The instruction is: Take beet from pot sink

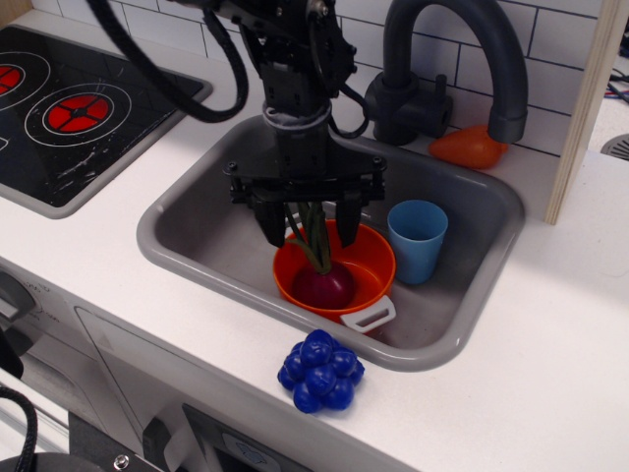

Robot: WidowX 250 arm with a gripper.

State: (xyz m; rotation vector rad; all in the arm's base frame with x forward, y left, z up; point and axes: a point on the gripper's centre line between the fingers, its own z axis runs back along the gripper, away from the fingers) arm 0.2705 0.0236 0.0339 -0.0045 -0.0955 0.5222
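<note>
Black arm (295, 69) — looping cables, seemingly

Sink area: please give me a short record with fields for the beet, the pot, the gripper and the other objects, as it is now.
beet: lies in the pot, green stalks pointing up between the fingers
pot: orange-red, stands in the sink, left of the cup
sink: grey basin under the dark faucet
gripper: open, one finger on each side of the stalks, not closed on them yet
blue cup: upright in the sink
blue berry cluster: on the counter, in front of the sink
orange toy: behind the sink, by the faucet
</note>
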